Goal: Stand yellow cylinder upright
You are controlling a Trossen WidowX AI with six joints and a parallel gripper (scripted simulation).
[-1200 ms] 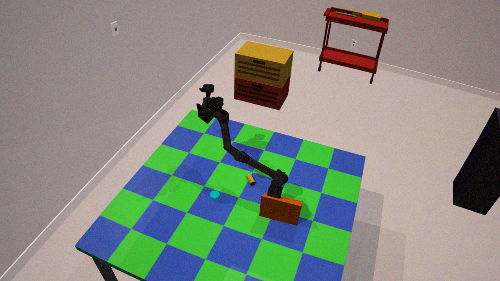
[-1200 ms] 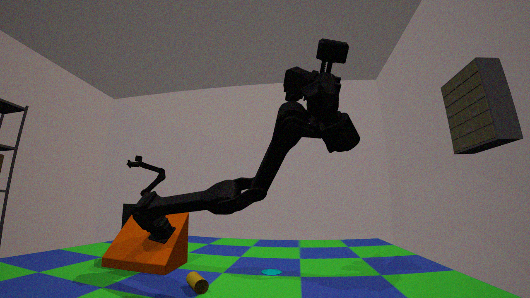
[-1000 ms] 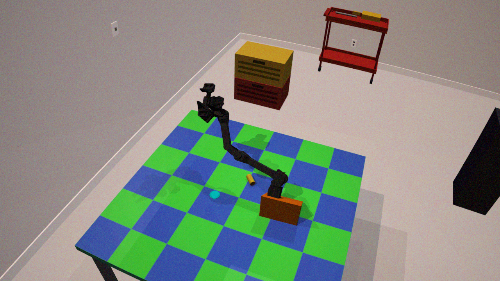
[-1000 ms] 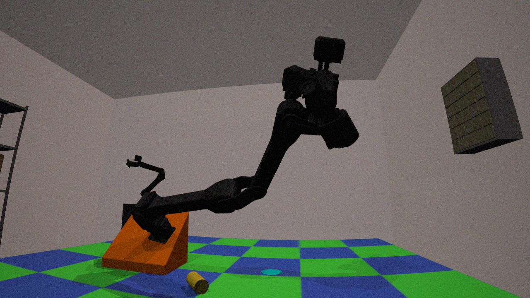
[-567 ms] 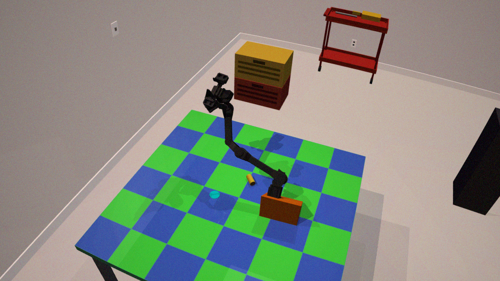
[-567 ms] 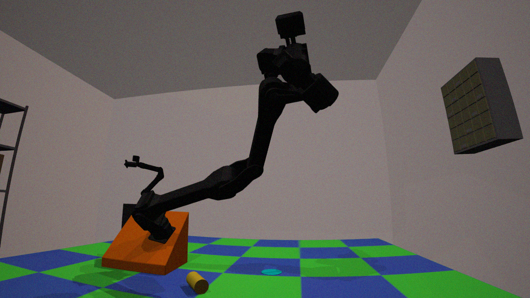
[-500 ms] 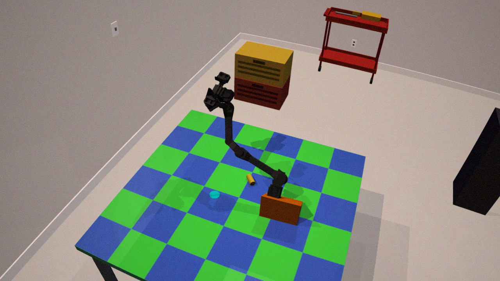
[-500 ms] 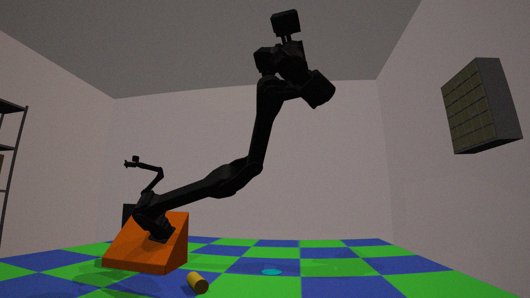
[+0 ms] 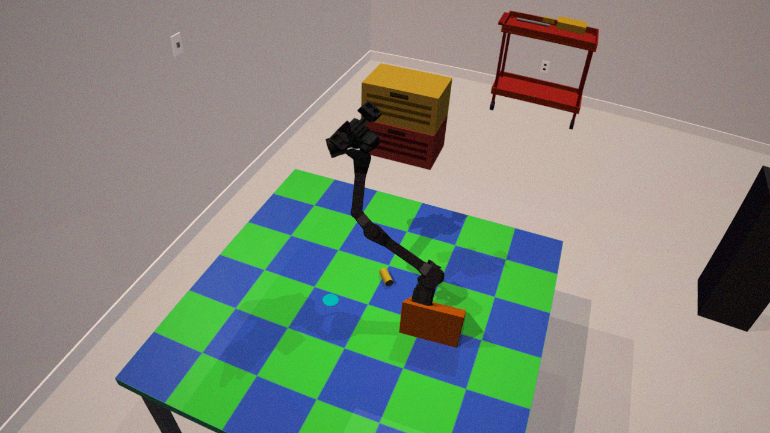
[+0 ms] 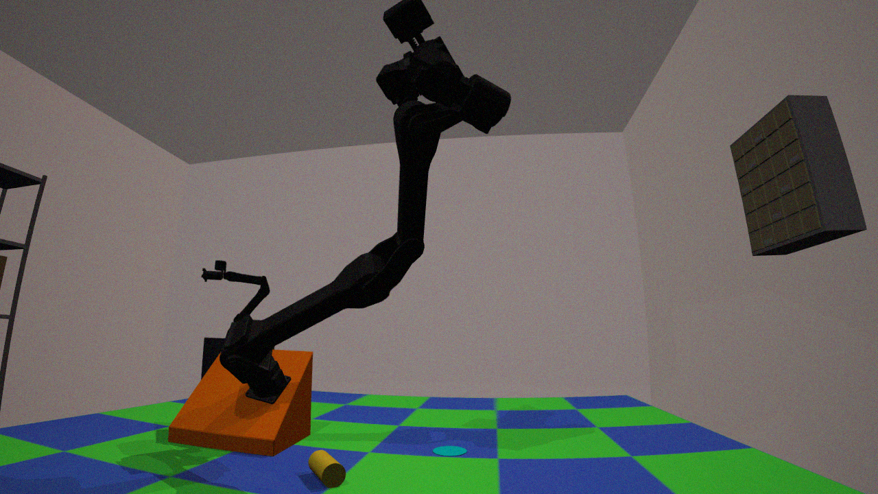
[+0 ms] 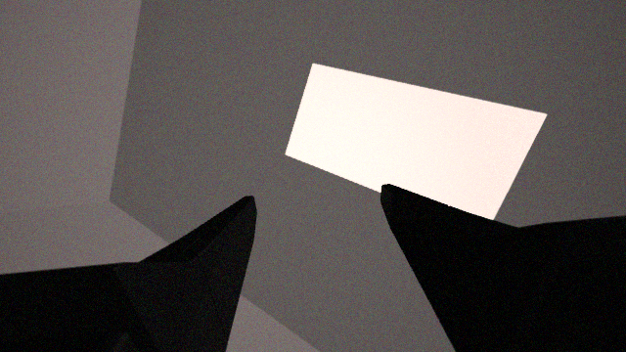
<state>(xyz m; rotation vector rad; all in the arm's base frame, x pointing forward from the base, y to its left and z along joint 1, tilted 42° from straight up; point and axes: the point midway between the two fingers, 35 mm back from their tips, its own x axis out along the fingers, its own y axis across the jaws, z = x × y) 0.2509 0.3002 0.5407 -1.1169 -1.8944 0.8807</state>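
A counter (image 9: 355, 379) (image 10: 423, 476) checked in green and blue carries the rig. On the floor off to one side stands a tall black cabinet (image 9: 740, 263). Beyond the counter there is a red cart (image 9: 544, 92) with two shelves, a yellow box (image 9: 571, 24) on its top one. A yellow crate (image 9: 406, 83) is stacked on a dark red crate (image 9: 403, 149).

The black arm (image 9: 358, 185) (image 10: 413, 193) rises from an orange wedge (image 9: 431, 325) (image 10: 211, 414) and bends at the elbow, reaching high over the counter. At its end, the pincer (image 9: 352, 144) (image 10: 439, 88) (image 11: 318, 198) is turned upward; the wrist view looks at the ceiling, with a bright rectangular light (image 11: 416, 132) partly behind one finger. Its two fingers stand well apart, though short of full width, with nothing between them.

The yellow cylinder (image 9: 385, 276) (image 10: 326, 468) lies on its side on the counter near the wedge, where a blue square meets a green one, well below the pincer. Smaller in height, the flat cyan circle (image 9: 330, 299) (image 10: 450, 451) is on a blue square, apart from the cylinder and bare.
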